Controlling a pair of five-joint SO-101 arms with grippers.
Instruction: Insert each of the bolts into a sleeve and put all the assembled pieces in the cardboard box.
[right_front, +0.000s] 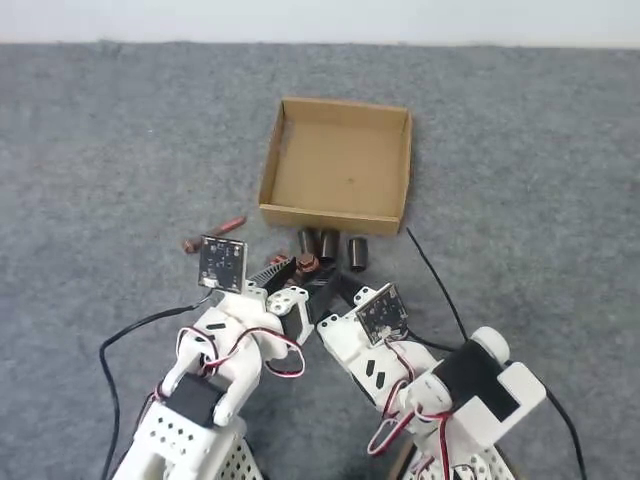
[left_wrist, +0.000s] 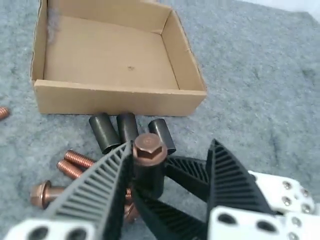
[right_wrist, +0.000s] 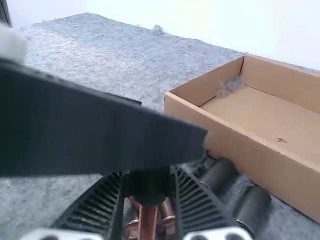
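R pincer (right_wrist: 147, 176) pinching sleeve (left_wrist: 148, 179), axis upright, bolt (left_wrist: 149, 148) head seated on top. L pincer (left_wrist: 170, 146) spread around it, one finger touching. Straight far, past three loose sleeves (right_front: 328, 245): cardboard box (right_front: 335, 217). R arm looks best placed for carry.

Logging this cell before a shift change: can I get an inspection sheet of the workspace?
Surface: grey carpet.
Job's things: box holds no pieces; three loose sleeves lie before it; loose bolts lie beside them; one bolted sleeve is held upright.
Clutter: lint in a box corner.
Pincers: right pincer shut on the bolted sleeve; left pincer open around it.
Cables: black cables trail on the carpet; red and white wires loop on the arms.
Surroundings: white wall.
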